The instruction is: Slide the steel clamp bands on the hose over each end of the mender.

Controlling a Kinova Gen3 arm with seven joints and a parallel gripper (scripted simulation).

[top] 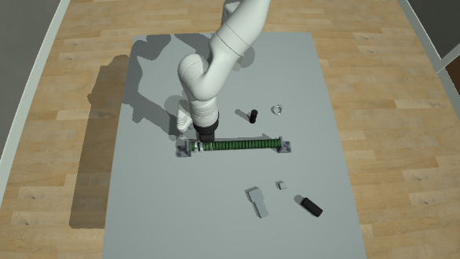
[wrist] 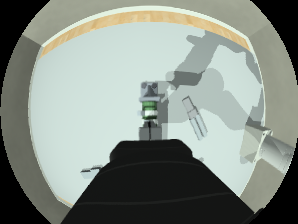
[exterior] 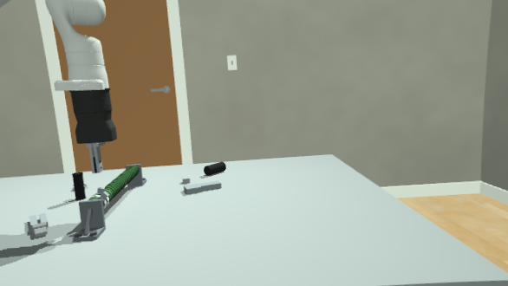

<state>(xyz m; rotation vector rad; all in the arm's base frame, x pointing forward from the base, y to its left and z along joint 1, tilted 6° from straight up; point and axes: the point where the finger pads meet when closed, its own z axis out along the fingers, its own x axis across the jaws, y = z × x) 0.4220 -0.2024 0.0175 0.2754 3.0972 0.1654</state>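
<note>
Gripper (exterior: 96,166) clenched on nothing, hanging above the green hose (exterior: 120,181), clear of it. Hose lies between two grey end brackets (exterior: 91,217) on the table (exterior: 303,225); steel bands (top: 198,147) bunched at its left end in the top view. Black cylinder (exterior: 78,185) stands just beyond.
</note>
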